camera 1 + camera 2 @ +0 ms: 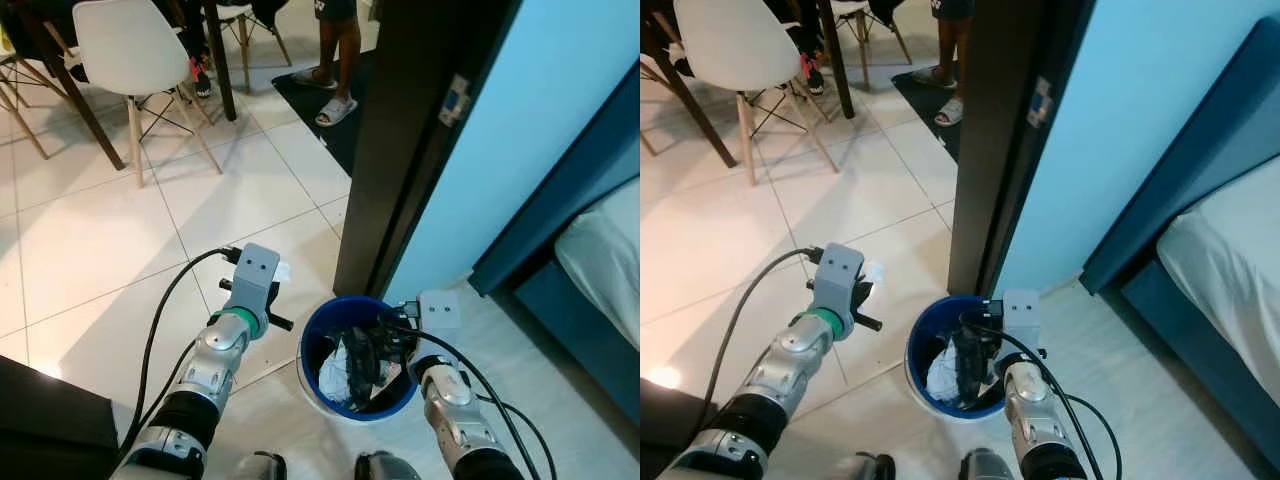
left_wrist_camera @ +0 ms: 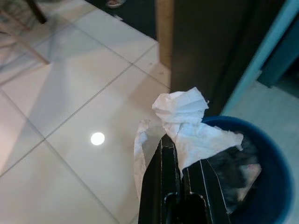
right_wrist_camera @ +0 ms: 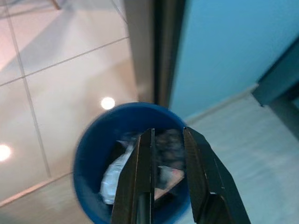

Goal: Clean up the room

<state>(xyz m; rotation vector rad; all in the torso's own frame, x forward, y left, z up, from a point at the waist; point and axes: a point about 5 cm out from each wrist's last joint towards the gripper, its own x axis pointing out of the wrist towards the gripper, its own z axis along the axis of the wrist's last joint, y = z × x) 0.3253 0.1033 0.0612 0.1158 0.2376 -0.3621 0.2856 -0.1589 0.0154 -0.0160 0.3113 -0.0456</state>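
A round blue bin (image 1: 312, 332) stands on the floor by the door frame, with crumpled paper and dark scraps inside. My left gripper (image 2: 180, 143) hangs just left of the bin's rim (image 2: 276, 158), shut on a crumpled white tissue (image 2: 189, 123). A corner of that tissue (image 1: 283, 271) peeks out past the left wrist. My right gripper (image 3: 168, 133) hovers over the bin (image 3: 88, 144) from its right side. Its fingers (image 1: 362, 362) are open, with nothing held between them.
A dark door frame (image 1: 400, 150) and a light blue wall rise right behind the bin. A bed (image 1: 605, 250) lies to the right. A white chair (image 1: 125, 45), table legs and a person's sandalled feet (image 1: 335, 105) are further off. A black object (image 1: 50, 420) sits at my near left.
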